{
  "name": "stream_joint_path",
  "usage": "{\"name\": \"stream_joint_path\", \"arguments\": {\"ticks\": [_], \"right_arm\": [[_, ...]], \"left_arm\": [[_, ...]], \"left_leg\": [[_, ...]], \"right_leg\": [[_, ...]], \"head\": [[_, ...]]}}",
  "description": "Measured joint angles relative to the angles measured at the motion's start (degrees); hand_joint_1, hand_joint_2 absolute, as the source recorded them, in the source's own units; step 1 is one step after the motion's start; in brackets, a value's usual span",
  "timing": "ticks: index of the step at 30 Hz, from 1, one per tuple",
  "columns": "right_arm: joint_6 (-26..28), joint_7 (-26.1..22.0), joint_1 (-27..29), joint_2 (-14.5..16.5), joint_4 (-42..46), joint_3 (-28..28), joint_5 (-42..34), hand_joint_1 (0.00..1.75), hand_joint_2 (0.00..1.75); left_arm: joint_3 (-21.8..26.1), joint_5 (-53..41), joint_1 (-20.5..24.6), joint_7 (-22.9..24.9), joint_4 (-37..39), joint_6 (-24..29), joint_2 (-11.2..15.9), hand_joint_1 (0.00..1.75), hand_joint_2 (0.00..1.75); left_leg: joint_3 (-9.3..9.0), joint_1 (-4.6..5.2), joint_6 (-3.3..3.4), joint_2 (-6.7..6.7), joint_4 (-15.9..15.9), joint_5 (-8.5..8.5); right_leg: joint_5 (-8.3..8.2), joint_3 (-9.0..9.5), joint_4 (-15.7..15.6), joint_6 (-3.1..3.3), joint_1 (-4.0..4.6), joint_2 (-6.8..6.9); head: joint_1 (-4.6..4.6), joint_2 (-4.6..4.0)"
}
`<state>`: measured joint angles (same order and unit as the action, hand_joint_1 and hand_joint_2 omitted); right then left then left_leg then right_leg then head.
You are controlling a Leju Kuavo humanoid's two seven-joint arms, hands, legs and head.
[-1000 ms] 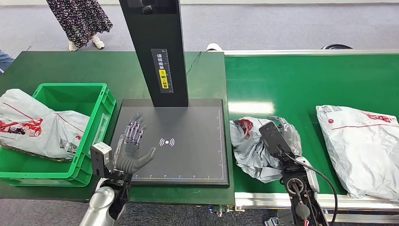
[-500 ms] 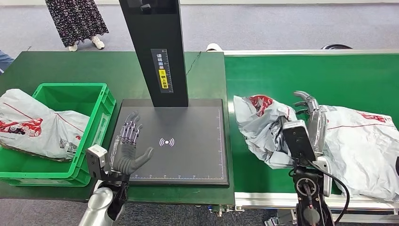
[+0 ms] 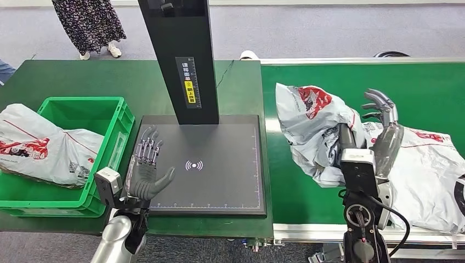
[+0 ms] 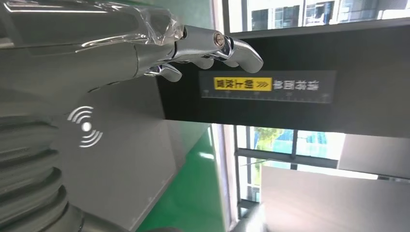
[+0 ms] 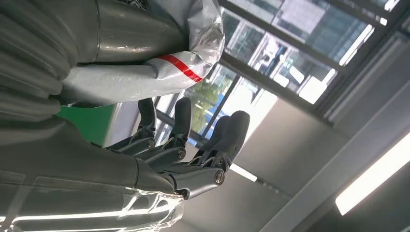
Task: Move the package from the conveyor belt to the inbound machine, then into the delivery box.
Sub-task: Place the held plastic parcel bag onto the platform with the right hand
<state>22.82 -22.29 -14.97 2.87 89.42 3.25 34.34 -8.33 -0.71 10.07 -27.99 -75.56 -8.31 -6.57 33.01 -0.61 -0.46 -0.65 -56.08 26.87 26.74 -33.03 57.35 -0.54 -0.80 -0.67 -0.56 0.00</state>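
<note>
A crumpled grey package (image 3: 310, 123) with a red mark hangs lifted above the green conveyor belt (image 3: 329, 82). My right hand (image 3: 378, 137) holds it from its right side, thumb against the bag and fingers spread upward. In the right wrist view the package (image 5: 159, 72) lies against the thumb, with the fingers (image 5: 193, 140) apart from it. The inbound machine has a black plate (image 3: 219, 164) and a black column (image 3: 181, 55) left of the belt. My left hand (image 3: 147, 170) hovers open over the plate's left edge, fingers (image 4: 212, 46) extended. The green delivery box (image 3: 82, 112) stands at the far left.
A larger white package (image 3: 427, 170) lies on the belt to the right, just behind my right hand. Another white package (image 3: 44, 145) rests in the green box, hanging over its left rim. A person (image 3: 90, 22) stands beyond the table at the back left.
My right hand has lifted the grey package off the belt and carried it up and away from me. My left hand has drifted slightly left and stays open.
</note>
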Motion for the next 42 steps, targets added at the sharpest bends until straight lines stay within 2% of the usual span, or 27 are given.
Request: {"name": "stream_joint_path", "arguments": {"ticks": [4,7,10,13,18,25,33,36,39,40,42], "right_arm": [[-4.8,2.8,-4.5,0.1,-5.9,3.7,3.3,1.75,1.75],[-11.7,4.6,-9.8,1.0,-15.8,7.9,3.4,1.75,1.75],[-16.7,3.9,-15.0,2.7,-28.0,11.8,1.9,1.75,1.75],[-17.6,2.0,-18.6,4.4,-37.7,15.0,1.1,1.75,1.75],[-19.5,0.6,-22.1,5.9,-46.3,18.1,-0.4,1.75,1.75],[-26.3,-3.6,-23.3,6.9,-50.9,21.1,-6.5,1.75,1.75],[-41.0,-6.5,-23.0,7.4,-50.8,23.7,-18.0,1.75,1.75],[-42.8,-6.4,-22.7,7.5,-50.2,24.6,-19.8,1.75,1.75],[-42.1,-5.3,-22.4,7.4,-49.4,25.3,-20.3,1.75,1.75],[-41.1,-4.6,-22.3,7.3,-49.2,25.6,-20.2,1.64,1.75],[-37.3,-2.7,-22.3,7.0,-48.8,26.2,-19.0,0.77,1.75]], "left_arm": [[-0.7,0.7,1.8,-0.1,0.3,0.5,0.0,0.00,1.75],[-1.5,1.9,3.6,-0.3,1.0,0.5,0.0,0.00,1.75],[-2.4,3.2,5.1,-0.4,1.6,0.7,0.0,0.00,1.75],[-3.0,4.1,6.0,-0.4,2.0,1.1,0.1,0.00,1.75],[-3.8,5.2,7.3,-0.1,2.7,1.3,0.4,0.00,1.75],[-5.2,6.2,9.5,-0.1,5.1,1.7,0.5,0.00,1.75],[-6.9,6.8,11.5,-0.7,7.8,1.6,0.5,0.00,1.75],[-7.1,6.9,12.0,-0.8,8.5,1.6,0.4,0.00,1.75],[-7.2,7.0,12.1,-0.8,9.1,1.7,0.4,0.00,1.75],[-7.2,7.1,12.1,-0.8,9.1,1.7,0.5,0.00,1.75],[-7.2,7.1,12.1,-0.8,9.2,1.9,0.5,0.00,1.75]], "left_leg": [[-0.02,-0.01,0.00,0.03,0.0,-0.03],[-0.07,-0.02,-0.01,0.06,0.0,-0.07],[-0.08,-0.03,-0.01,0.01,0.0,-0.12],[-0.06,-0.04,0.00,-0.01,0.0,-0.13],[-0.04,-0.03,-0.01,0.00,0.0,-0.11],[-0.07,-0.03,-0.01,0.01,0.0,-0.12],[-0.07,-0.03,-0.01,0.02,0.0,-0.12],[-0.07,-0.03,-0.01,0.02,0.0,-0.11],[-0.07,-0.03,-0.01,0.02,0.0,-0.12],[-0.07,-0.03,-0.01,0.02,0.0,-0.12],[-0.07,-0.03,-0.01,0.02,0.0,-0.12]], "right_leg": [[-0.01,0.03,0.0,0.01,0.01,-0.03],[-0.05,0.05,0.0,0.05,0.03,-0.06],[-0.06,0.06,0.0,0.06,0.04,-0.03],[-0.05,0.04,0.0,0.05,0.05,-0.02],[-0.05,0.03,0.0,0.05,0.04,-0.02],[-0.07,0.03,0.0,0.05,0.04,-0.03],[-0.06,0.00,0.0,0.06,0.04,-0.03],[-0.06,0.01,0.0,0.05,0.04,-0.03],[-0.06,0.01,0.0,0.05,0.04,-0.03],[-0.06,0.01,0.0,0.05,0.04,-0.03],[-0.06,0.02,0.0,0.05,0.04,-0.03]], "head": [[0.00,0.00],[0.01,0.00],[0.01,0.00],[0.00,0.00],[0.01,0.00],[0.01,0.00],[0.01,0.00],[0.02,0.00],[0.02,0.00],[0.01,0.00],[0.01,0.00]]}}
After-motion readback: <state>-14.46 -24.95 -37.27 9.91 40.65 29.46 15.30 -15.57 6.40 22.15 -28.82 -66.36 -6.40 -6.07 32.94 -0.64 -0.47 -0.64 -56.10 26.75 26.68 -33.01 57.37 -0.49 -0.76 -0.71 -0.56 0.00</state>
